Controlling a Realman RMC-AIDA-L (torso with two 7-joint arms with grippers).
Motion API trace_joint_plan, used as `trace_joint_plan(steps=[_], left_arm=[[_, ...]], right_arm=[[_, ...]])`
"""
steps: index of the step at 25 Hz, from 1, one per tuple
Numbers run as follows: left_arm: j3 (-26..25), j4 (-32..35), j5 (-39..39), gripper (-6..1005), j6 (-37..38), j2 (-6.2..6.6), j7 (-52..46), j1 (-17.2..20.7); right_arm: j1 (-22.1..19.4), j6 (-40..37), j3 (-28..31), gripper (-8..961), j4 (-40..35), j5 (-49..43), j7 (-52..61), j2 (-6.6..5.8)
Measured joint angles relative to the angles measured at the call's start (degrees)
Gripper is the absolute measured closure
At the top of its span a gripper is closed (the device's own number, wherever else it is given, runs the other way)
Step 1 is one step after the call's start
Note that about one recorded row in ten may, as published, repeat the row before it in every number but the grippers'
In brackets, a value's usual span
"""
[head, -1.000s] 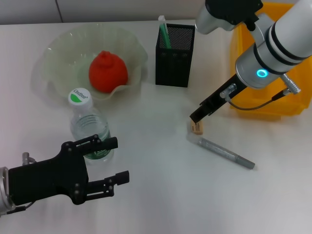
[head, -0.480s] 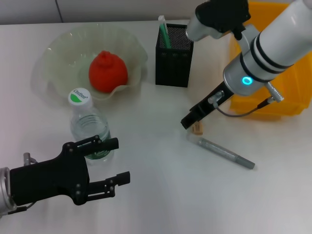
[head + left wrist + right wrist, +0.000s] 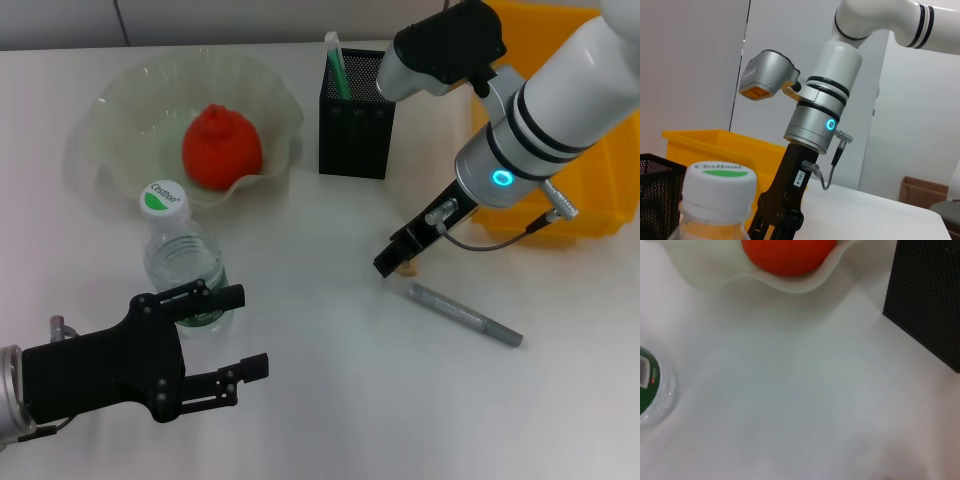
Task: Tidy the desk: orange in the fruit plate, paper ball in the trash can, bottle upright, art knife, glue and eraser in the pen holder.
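The right pincer [image 3: 392,262] is down at the white counter [image 3: 330,380], its dark tip right at the small tan eraser [image 3: 405,268]. The tip hides most of the eraser, but the fingers are partly spread, not closed on it. The low, slanted reach suggests the arm is placed to pick the eraser up for the black mesh pen holder [image 3: 358,112], which stands just behind it with a green-and-white stick already inside.

Just beside the eraser, toward the robot, lies the grey art knife [image 3: 466,315], flat on the counter and untouched.

Behind the right arm sits the yellow bin [image 3: 590,215], likely serving as the trash can.

Across the counter, the orange [image 3: 221,147] already rests in the clear wavy fruit plate [image 3: 110,110]. The water bottle [image 3: 185,262] stands upright, cap on top, near the plate. The left pincer [image 3: 238,332] hovers beside the bottle, fingers spread and holding nothing, apparently idle.
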Motion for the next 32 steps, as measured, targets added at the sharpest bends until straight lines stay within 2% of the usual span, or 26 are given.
trace_joint_plan(steps=[7, 12, 14, 20, 23, 25, 28, 32], left_arm=[[0.02, 0.0, 0.0, 215, 0.0, 0.0, 0.03, -0.01], [0.76, 0.0, 0.0, 215, 0.12, 0.05, 0.04, -0.02], [0.84, 0.0, 0.0, 215, 0.14, 0.08, 0.04, -0.01], [0.88, 0.0, 0.0, 215, 0.06, 0.1, 0.04, -0.01], [0.88, 0.01, 0.0, 215, 0.03, 0.1, 0.04, -0.01], [0.88, 0.01, 0.0, 215, 0.08, 0.14, 0.04, 0.01], [0.89, 0.0, 0.01, 215, 0.33, 0.21, 0.04, 0.14], [1.21, 0.1, 0.0, 215, 0.97, 0.27, 0.09, 0.61]], right_arm=[[1.93, 1.51, -0.02, 354, 4.65, 0.86, -0.1, -0.02], [2.11, 1.89, -0.03, 407, 5.25, 1.53, -0.32, -0.02], [2.19, 1.85, -0.04, 573, 5.43, 1.55, -0.44, -0.02], [2.28, 1.56, -0.04, 667, 5.29, 1.55, -0.62, -0.17], [2.15, 1.3, 0.08, 682, 4.37, 1.55, -0.69, -0.24], [1.23, 0.68, 0.38, 692, 2.06, 1.54, -0.71, -0.32], [-1.75, -1.22, 2.06, 692, -5.37, 1.55, -0.73, -0.44], [-6.71, -2.91, 7.73, 693, -17.59, 3.82, -2.31, -0.49]])
